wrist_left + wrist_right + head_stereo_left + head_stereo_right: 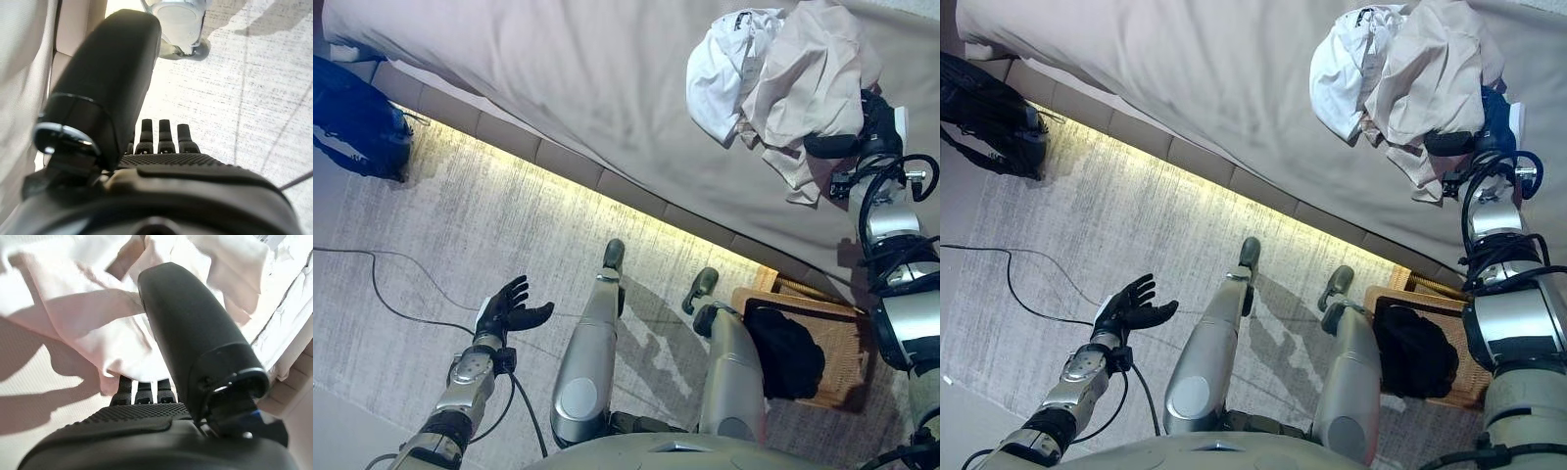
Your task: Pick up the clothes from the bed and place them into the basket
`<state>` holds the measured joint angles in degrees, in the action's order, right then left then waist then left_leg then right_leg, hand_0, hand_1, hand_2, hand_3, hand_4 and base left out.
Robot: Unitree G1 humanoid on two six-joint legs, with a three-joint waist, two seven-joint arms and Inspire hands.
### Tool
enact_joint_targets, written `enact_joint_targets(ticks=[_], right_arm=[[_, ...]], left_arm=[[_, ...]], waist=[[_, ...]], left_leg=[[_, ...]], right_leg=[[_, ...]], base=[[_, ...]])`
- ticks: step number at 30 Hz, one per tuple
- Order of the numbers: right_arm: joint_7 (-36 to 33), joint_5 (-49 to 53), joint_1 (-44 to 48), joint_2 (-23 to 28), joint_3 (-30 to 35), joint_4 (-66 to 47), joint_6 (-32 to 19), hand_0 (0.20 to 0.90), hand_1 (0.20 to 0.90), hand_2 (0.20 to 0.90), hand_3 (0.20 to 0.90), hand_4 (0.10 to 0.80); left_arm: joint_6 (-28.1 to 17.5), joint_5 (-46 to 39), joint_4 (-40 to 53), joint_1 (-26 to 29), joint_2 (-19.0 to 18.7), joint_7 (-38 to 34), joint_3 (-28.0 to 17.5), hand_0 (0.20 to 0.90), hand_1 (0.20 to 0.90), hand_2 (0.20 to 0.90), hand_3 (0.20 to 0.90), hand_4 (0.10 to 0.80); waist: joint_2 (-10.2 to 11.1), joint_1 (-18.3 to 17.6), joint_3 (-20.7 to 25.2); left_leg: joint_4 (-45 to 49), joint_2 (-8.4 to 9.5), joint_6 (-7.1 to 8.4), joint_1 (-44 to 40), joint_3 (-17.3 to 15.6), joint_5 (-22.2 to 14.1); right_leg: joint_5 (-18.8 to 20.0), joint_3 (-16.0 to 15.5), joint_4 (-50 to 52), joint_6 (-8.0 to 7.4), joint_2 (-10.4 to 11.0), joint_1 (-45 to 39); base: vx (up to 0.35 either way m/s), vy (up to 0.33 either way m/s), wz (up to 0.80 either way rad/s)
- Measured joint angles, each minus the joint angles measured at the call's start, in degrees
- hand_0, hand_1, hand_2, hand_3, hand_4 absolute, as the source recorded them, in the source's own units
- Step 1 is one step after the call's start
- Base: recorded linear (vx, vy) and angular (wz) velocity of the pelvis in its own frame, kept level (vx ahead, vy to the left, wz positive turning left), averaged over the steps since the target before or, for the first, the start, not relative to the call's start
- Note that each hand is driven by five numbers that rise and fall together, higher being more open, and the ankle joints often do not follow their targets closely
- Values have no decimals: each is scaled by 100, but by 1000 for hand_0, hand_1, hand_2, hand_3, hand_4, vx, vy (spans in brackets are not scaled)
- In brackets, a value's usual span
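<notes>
Right wrist view shows the right hand (pixel 161 396) with its fingers (pixel 142 394) spread open at the edge of the clothes (pixel 783 78). The clothes lie on the bed (pixel 558 78), near its edge. The basket (pixel 847 343) sits on the floor beside the bed. The left hand (pixel 509 308) hangs relaxed over bare carpet (pixel 460 225).

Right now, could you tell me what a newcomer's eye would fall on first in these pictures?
First the crumpled clothes, white and beige, heaped on the bed, with the right hand reaching into them. Next the basket on the floor by the bed, with a dark garment already in it. The left hand hangs open over the carpet, idle.
</notes>
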<state>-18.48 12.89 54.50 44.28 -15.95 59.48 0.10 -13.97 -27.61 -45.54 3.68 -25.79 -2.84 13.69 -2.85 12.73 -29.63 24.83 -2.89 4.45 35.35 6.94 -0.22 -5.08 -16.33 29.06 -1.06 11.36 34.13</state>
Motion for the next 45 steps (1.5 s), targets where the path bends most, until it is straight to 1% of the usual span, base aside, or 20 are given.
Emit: enact_joint_targets(ticks=[2, 4, 7, 9, 14, 15, 18, 22, 23, 24, 27, 31, 37, 40, 43, 45], right_arm=[[24, -71, 248, 18, -253, 254, 183, 900, 900, 900, 900, 800], [88, -69, 393, 18, -334, 475, 206, 900, 900, 900, 900, 800], [521, -50, 718, 148, -556, 680, 345, 900, 900, 900, 900, 800], [874, 172, 850, 211, -643, 761, 374, 900, 900, 900, 900, 800], [1431, 631, 1024, 458, -740, 790, 379, 900, 900, 900, 900, 800], [1536, 781, 1064, 496, -735, 835, 380, 900, 900, 900, 900, 800], [1705, 943, 1125, 535, -733, 914, 402, 900, 900, 900, 900, 800], [2099, 966, 1289, 659, -736, 1039, 708, 900, 900, 900, 900, 800], [2166, 963, 1340, 677, -738, 1102, 772, 749, 749, 749, 724, 624], [2202, 951, 1365, 682, -738, 1146, 814, 300, 300, 300, 200, 100], [2258, 920, 1370, 686, -736, 1248, 908, 300, 300, 300, 200, 100], [2281, 849, 1375, 674, -733, 1344, 1032, 300, 300, 300, 200, 100], [2241, 905, 1355, 580, -676, 1364, 1108, 300, 300, 300, 200, 100], [1984, 1122, 1313, 469, -444, 1370, 1105, 300, 300, 300, 200, 100], [1516, 1594, 1154, 367, -126, 1374, 989, 300, 300, 300, 200, 100], [1164, 2026, 1004, 246, 411, 1373, 787, 300, 300, 300, 200, 100]], left_arm=[[-2, -71, 57, 0, -33, 17, 1, 900, 900, 900, 900, 800], [-3, -150, 82, 0, -65, 34, 1, 900, 900, 900, 900, 800], [-45, -225, 119, 0, -143, 89, -1, 900, 900, 900, 900, 800], [-45, -220, 150, 0, -213, 101, -2, 900, 900, 900, 900, 800], [-43, -256, 148, 0, -499, 220, -35, 900, 900, 900, 900, 800], [-43, -333, 148, 0, -594, 261, -76, 900, 900, 900, 900, 800], [-43, -399, 137, 0, -691, 352, -212, 900, 900, 900, 900, 800], [-43, -403, 144, 1, -786, 547, -344, 900, 900, 900, 900, 800], [-38, -403, 143, 1, -808, 587, -344, 900, 900, 900, 900, 800], [-34, -403, 144, 1, -831, 617, -344, 900, 900, 900, 900, 800], [-8, -404, 171, 3, -910, 727, -344, 900, 900, 900, 900, 800], [0, -403, 197, 3, -924, 750, -344, 900, 900, 900, 900, 800], [0, -399, 190, 4, -924, 751, -344, 900, 900, 900, 900, 800], [-5, -398, 178, 3, -924, 751, -343, 900, 900, 900, 900, 800], [-31, -398, 176, 5, -922, 748, -340, 900, 900, 900, 900, 800], [-53, -398, 168, 5, -911, 724, -335, 900, 900, 900, 900, 800]], waist=[[0, 4, 0], [-3, 35, -2], [-22, 119, -12], [-26, 166, -14], [-65, 209, -34], [-65, 214, -34], [-65, 216, -34], [-65, 259, -33], [-65, 276, -33], [-65, 285, -33], [-67, 301, -32], [-69, 411, -31], [-69, 467, -31], [-69, 470, -31], [-69, 438, -31], [-69, 429, -31]], left_leg=[[0, -4, 0, 74, 15, 2], [-3, -4, -4, 140, 33, 19], [-9, -2, 67, 333, 58, 89], [-11, -6, 111, 417, 93, 121], [-8, -4, 121, 515, 190, 127], [-13, -5, 122, 520, 200, 128], [-19, -7, 135, 521, 210, 136], [-24, -12, 145, 517, 240, 142], [-29, -12, 150, 512, 252, 146], [-38, -9, 161, 508, 276, 154], [-139, -5, 165, 454, 356, 210], [-266, -10, 177, 394, 379, 280], [-314, -6, 228, 395, 433, 352], [-316, -6, 228, 395, 432, 352], [-316, -6, 227, 371, 432, 352], [-327, 1, 225, 324, 428, 351]], right_leg=[[0, -18, 7, 0, 0, 72], [0, -27, 17, 0, -3, 139], [3, -29, 95, 2, 0, 356], [11, -57, 111, 15, -1, 428], [19, -147, 116, 29, -4, 477], [18, -159, 114, 30, -7, 477], [19, -164, 111, 30, -12, 477], [4, -195, 103, 45, -15, 452], [3, -207, 100, 44, -15, 441], [3, -232, 97, 44, -16, 422], [4, -330, 48, 45, -12, 339], [-1, -363, -4, 36, -15, 306], [14, -425, -15, 39, -10, 299], [22, -425, -23, 27, -11, 296], [24, -429, -72, 27, -16, 250], [31, -427, -111, 35, -18, 192]], base=[[27, -82, 3], [6, -83, 1], [10, -89, 1], [10, -54, 5], [10, -62, 7], [3, -63, 2], [-15, -50, 1], [8, -49, 3], [8, -50, 6], [5, -52, 7], [4, -52, 13], [0, -39, 4], [-3, -18, 4], [-4, 12, 0], [-16, 37, 1], [-27, 60, 0]])
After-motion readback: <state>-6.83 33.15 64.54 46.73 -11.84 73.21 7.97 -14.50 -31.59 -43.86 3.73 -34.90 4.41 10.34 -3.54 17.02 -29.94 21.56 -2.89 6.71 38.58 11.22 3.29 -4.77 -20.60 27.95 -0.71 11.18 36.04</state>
